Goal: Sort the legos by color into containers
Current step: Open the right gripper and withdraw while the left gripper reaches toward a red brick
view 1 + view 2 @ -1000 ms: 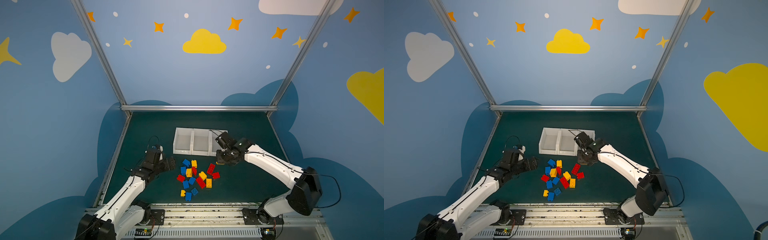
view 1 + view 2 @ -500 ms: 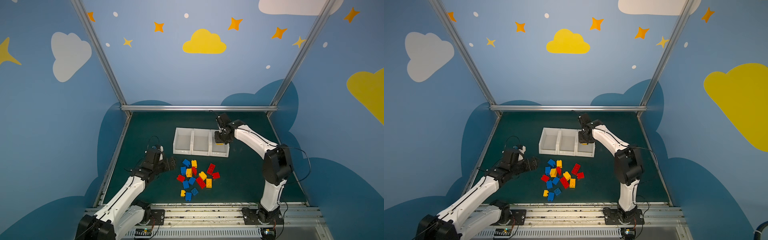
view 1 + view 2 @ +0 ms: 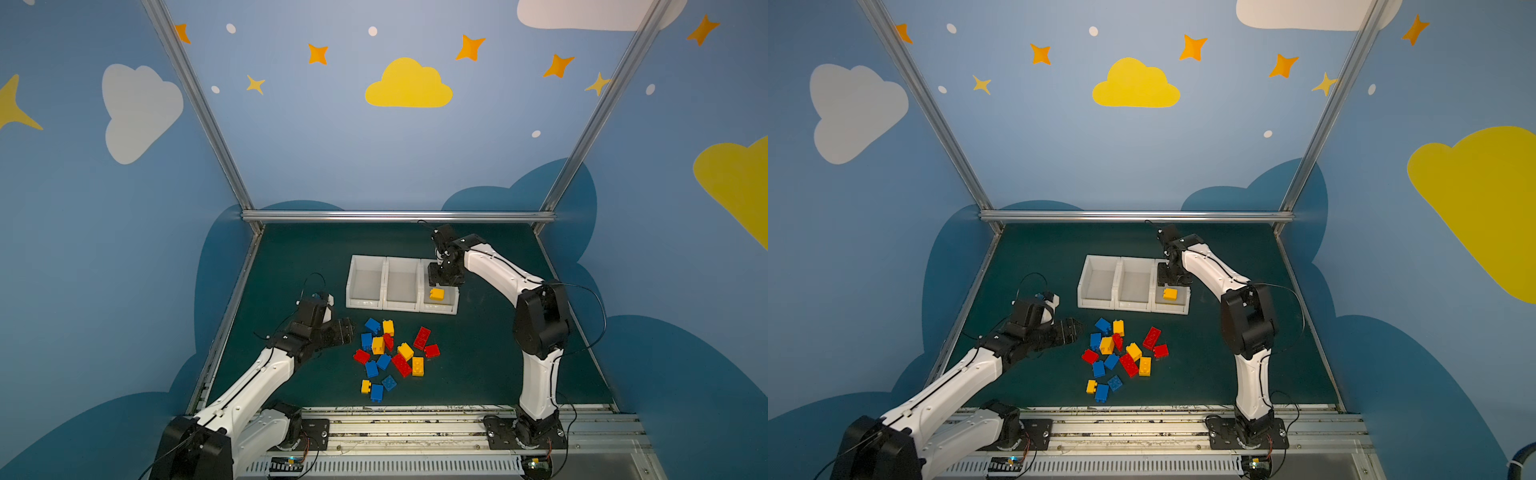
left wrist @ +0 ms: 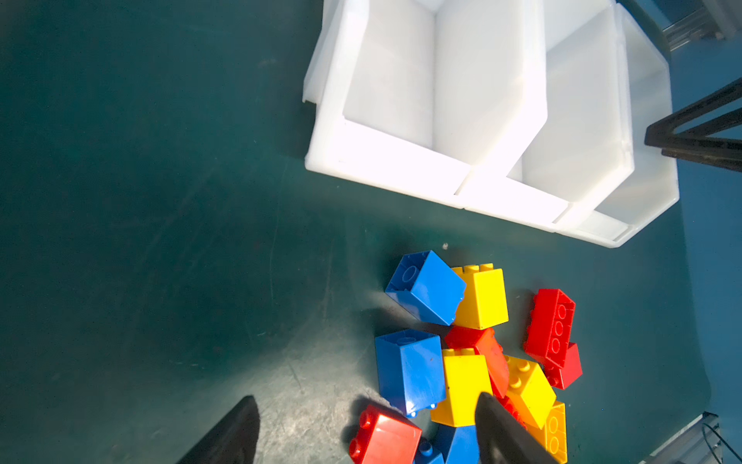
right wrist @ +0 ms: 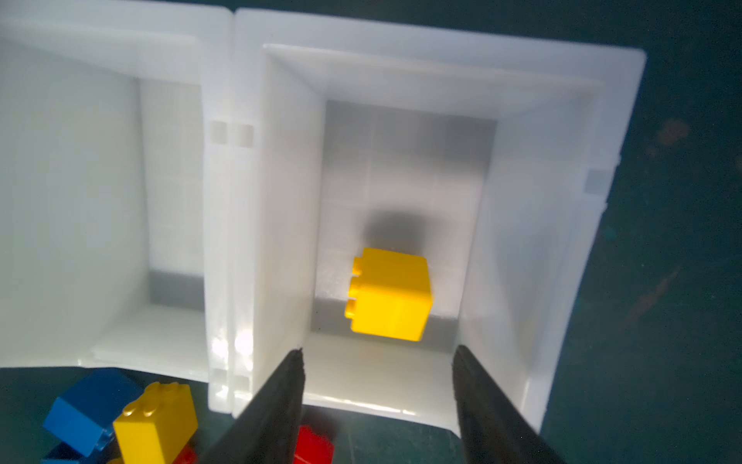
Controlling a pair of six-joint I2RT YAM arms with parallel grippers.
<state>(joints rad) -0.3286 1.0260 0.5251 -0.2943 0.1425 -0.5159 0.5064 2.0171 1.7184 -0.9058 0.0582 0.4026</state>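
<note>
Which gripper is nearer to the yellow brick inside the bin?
Right. The right gripper hangs just above the yellow brick in the end bin; the left gripper is far off, beside the loose legos.

Yellow lego (image 3: 436, 294) — inside end container (image 3: 440, 308).

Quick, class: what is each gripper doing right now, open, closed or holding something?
Left gripper: open, holding nothing.
Right gripper: open, empty; yellow brick lies loose in the bin below.
</note>
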